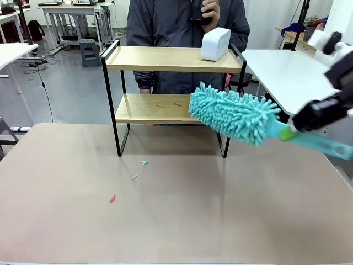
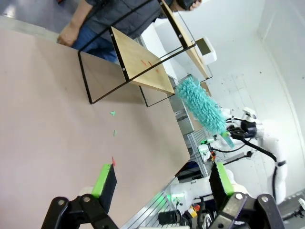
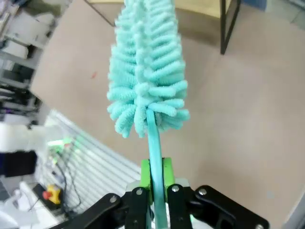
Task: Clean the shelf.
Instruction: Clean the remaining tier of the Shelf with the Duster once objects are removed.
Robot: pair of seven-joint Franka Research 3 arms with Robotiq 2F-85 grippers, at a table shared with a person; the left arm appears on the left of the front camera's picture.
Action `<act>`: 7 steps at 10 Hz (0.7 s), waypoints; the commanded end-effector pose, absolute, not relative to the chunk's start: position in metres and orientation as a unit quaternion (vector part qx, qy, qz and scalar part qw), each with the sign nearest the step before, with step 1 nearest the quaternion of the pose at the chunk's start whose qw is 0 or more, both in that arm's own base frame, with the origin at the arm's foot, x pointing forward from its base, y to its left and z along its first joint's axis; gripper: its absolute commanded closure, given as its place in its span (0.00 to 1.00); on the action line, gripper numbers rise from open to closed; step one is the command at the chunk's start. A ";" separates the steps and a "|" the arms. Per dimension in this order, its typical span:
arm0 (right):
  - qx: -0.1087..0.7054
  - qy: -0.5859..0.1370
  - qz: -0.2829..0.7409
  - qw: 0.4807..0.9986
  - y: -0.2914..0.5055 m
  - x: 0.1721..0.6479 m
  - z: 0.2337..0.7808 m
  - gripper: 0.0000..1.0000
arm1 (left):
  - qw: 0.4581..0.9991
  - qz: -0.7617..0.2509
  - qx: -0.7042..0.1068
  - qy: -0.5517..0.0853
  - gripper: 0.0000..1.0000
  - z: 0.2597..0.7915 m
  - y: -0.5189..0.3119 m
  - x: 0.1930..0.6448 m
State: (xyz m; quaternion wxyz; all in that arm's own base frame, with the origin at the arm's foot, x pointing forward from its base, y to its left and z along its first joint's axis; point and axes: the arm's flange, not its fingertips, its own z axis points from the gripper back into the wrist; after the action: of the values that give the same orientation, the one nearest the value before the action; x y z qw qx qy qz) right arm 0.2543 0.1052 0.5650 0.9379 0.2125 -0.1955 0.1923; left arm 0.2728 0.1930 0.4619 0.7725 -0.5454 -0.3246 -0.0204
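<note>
The shelf stands at the table's far side, with two light wooden boards in a black frame. A few small scraps lie on its lower board. My right gripper is shut on the handle of a teal fluffy duster, whose head hangs at the right end of the lower board. In the right wrist view the gripper clamps the handle and the duster head points toward a shelf leg. My left gripper is open and holds nothing, high over the table, looking at the shelf and the duster.
A white box sits at the right end of the top board. A person stands behind the shelf, holding a dark object. Small green and red scraps lie on the beige table in front of the shelf. A white desk stands at the right.
</note>
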 end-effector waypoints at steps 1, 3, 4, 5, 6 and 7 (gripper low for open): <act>0.208 -0.215 0.151 0.942 0.117 0.300 0.566 0.88 | 0.766 -0.027 -0.547 -0.335 0.00 0.464 0.192 0.274; 0.200 -0.246 0.117 0.941 0.126 0.329 0.556 0.88 | 0.766 -0.027 -0.547 -0.335 0.00 0.464 0.192 0.274; 0.196 -0.225 0.109 0.948 0.131 0.343 0.546 0.88 | 0.766 -0.027 -0.547 -0.335 0.00 0.464 0.192 0.274; 0.187 -0.232 0.097 0.950 0.134 0.353 0.539 0.88 | 0.766 -0.027 -0.547 -0.335 0.00 0.464 0.192 0.274; 0.205 -0.253 0.078 0.942 0.138 0.365 0.535 0.88 | 0.766 -0.027 -0.547 -0.335 0.00 0.464 0.192 0.274; 0.212 -0.247 0.068 0.943 0.141 0.376 0.528 0.88 | 0.766 -0.027 -0.547 -0.335 0.00 0.464 0.192 0.274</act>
State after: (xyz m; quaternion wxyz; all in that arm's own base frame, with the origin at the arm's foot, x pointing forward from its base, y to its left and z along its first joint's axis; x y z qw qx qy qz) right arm 0.3627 0.1348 0.5238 0.9466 0.1983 -0.2389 0.0873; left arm 0.2727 0.1931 0.4620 0.7725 -0.5453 -0.3248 -0.0205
